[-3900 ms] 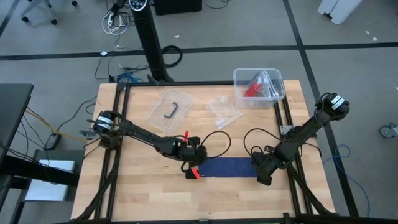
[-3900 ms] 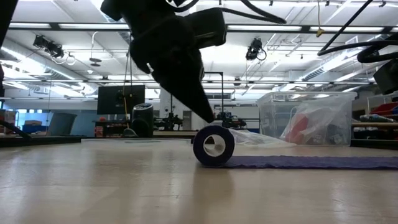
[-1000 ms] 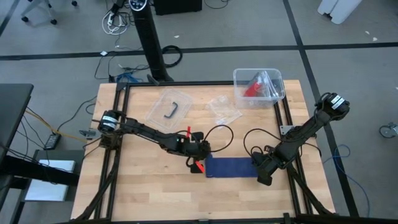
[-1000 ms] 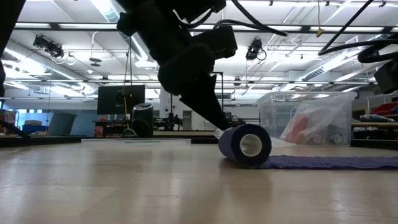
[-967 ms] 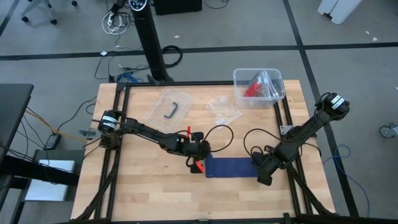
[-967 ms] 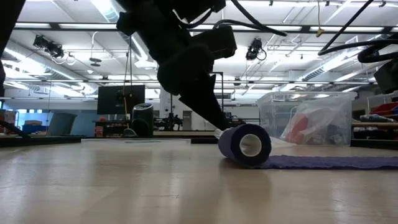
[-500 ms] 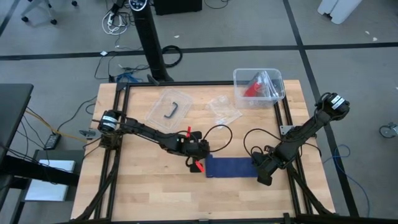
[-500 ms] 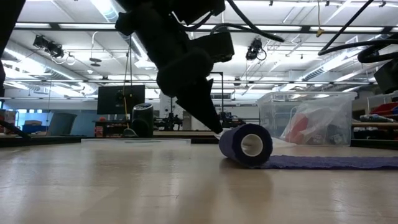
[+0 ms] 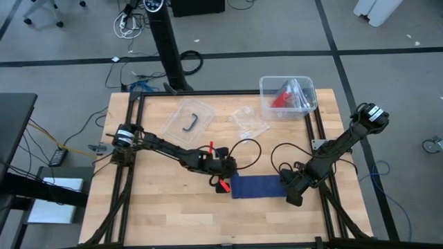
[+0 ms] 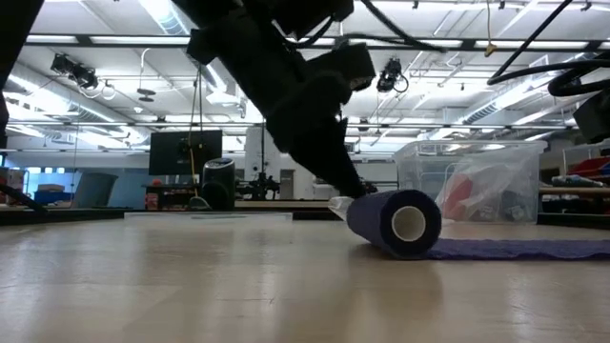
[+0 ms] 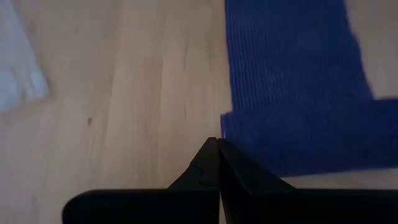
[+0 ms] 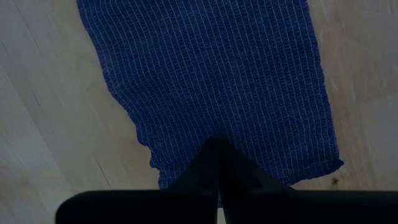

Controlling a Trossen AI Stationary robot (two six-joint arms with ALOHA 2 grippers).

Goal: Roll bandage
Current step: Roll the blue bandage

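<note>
The navy-blue bandage lies on the table's near middle. Its left part is wound into a roll [image 10: 396,224]. Its flat part [image 9: 257,187] runs from the roll toward the table's right edge and lies on the wood. My left gripper [image 9: 225,181] is shut at the roll's left side. It also shows in the left wrist view [image 11: 217,142], with the roll [image 11: 298,143] beside its tips. My right gripper [image 9: 291,191] is shut and stands on the flat strip's right end [image 12: 217,93]. My left gripper touches the roll with its shut fingers [image 10: 345,191] on the roll's upper side that faces the table's left [image 10: 367,208]. The fingers slant down from the left. The roll rests on the table, and the strip runs out from under it. My right gripper presses its shut fingertips [image 12: 217,152] down on the flat strip close to its right end [image 12: 249,168]. The fingers come from above. The strip lies flat on the wood under them.
A clear plastic bin [image 9: 287,95] with a red item stands at the far right. A clear lid with a dark handle [image 9: 188,123] and a clear bag [image 9: 249,123] lie in the far middle. Black cables loop behind the bandage. Bare wood lies at the near left.
My left gripper has gone a little toward the table's right edge, and the roll has rolled that way with it. The flat part has grown shorter. Its right end has stayed under my right gripper.
</note>
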